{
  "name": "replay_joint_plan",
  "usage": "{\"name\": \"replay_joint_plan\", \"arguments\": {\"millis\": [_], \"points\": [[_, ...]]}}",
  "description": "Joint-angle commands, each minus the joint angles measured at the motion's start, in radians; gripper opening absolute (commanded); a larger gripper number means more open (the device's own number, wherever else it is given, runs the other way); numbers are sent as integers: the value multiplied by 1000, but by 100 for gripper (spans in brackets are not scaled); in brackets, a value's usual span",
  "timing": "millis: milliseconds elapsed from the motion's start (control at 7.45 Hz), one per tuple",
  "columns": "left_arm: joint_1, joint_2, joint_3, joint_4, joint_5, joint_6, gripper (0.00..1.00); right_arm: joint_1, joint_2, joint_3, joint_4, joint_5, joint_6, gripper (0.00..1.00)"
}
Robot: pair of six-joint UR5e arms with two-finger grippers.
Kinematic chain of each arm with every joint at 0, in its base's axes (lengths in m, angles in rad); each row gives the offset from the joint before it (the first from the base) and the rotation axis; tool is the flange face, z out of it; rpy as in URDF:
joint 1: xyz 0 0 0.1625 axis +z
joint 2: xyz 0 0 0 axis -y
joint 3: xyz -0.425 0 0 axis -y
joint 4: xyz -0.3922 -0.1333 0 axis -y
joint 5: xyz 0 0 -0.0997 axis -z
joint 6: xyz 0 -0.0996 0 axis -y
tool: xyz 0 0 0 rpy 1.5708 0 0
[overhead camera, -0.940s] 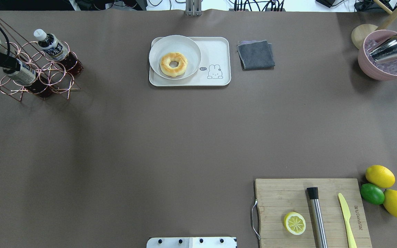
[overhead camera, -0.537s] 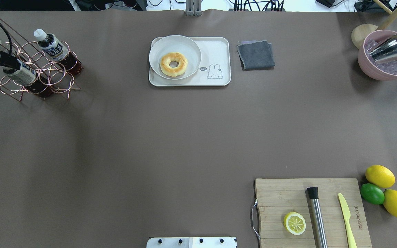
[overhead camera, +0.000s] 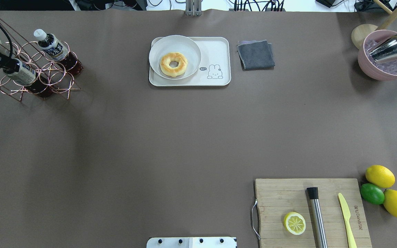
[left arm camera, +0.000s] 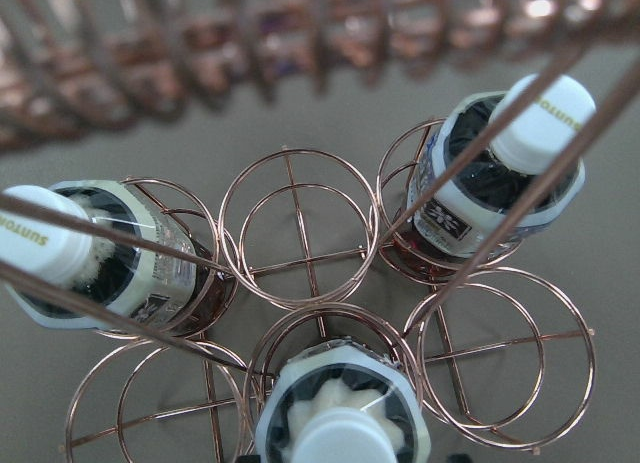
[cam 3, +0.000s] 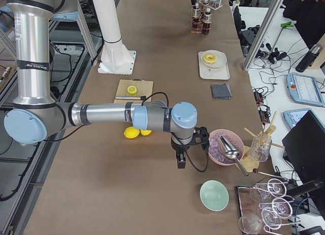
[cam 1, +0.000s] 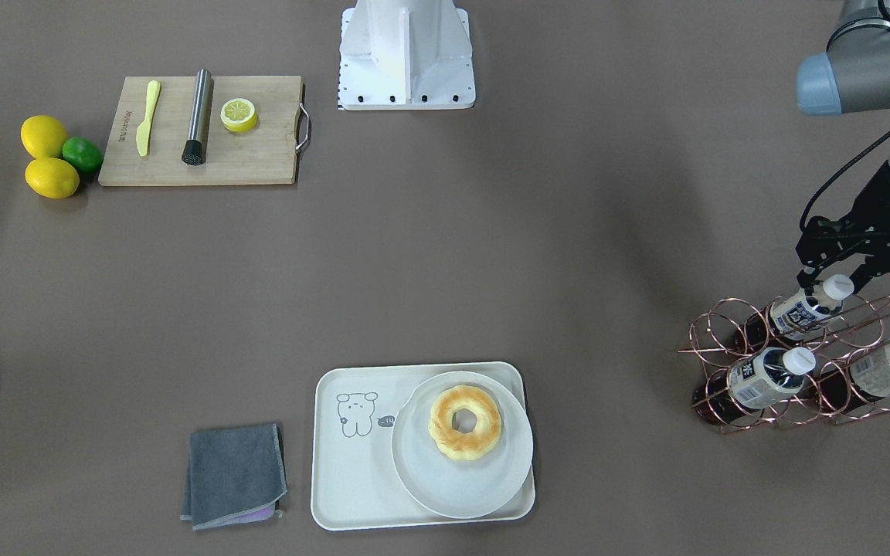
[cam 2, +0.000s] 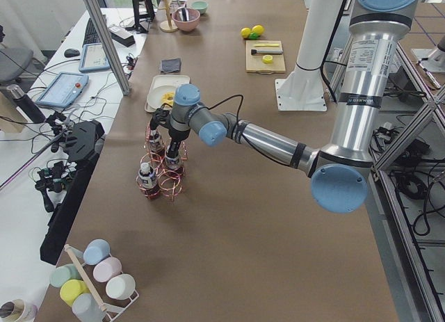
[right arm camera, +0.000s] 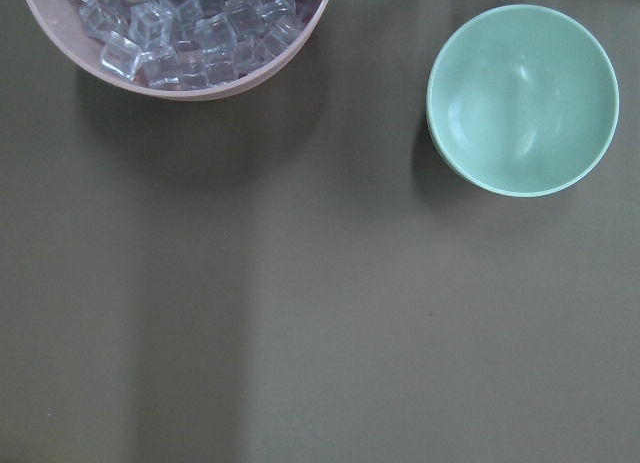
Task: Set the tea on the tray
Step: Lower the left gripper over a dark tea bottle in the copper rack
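Three tea bottles stand upright in a copper wire rack (cam 1: 800, 386) at the table's left end. My left gripper (cam 1: 836, 276) is open, its fingers on either side of the white cap of one tea bottle (cam 1: 796, 313); I cannot tell whether they touch it. That cap fills the bottom of the left wrist view (left arm camera: 340, 438). The other tea bottles (cam 1: 762, 378) (cam 1: 881, 371) stand at the same height. The cream tray (overhead camera: 215, 48) holds a white plate (overhead camera: 188, 48) with a doughnut. My right gripper (cam 3: 181, 161) hangs by the pink bowl; it is open.
A grey cloth (overhead camera: 255, 54) lies right of the tray. A pink bowl of ice (overhead camera: 388, 55) with a metal scoop stands at the far right. A wooden board (overhead camera: 308, 213) carries a lemon half, a muddler and a knife, with lemons and a lime beside it. A green bowl (right arm camera: 522, 98) stands nearby.
My left gripper has shifted only slightly at the rack, staying over the same bottle's cap. The bottles and the tray have not moved.
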Motion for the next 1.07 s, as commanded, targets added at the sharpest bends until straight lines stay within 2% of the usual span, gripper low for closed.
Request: {"name": "replay_joint_plan", "arguments": {"millis": [0, 671, 806, 940], "points": [[-3, -10, 0, 8, -2, 2, 69, 0, 0, 1, 0, -2, 0, 100], [-14, -22, 2, 23, 0, 2, 69, -2, -2, -1, 0, -2, 0, 100], [-17, -22, 4, 23, -2, 2, 63, -2, 0, -1, 2, -2, 0, 100], [-19, -22, 4, 23, -2, 3, 33, -2, 0, -1, 2, -2, 0, 100]]}}
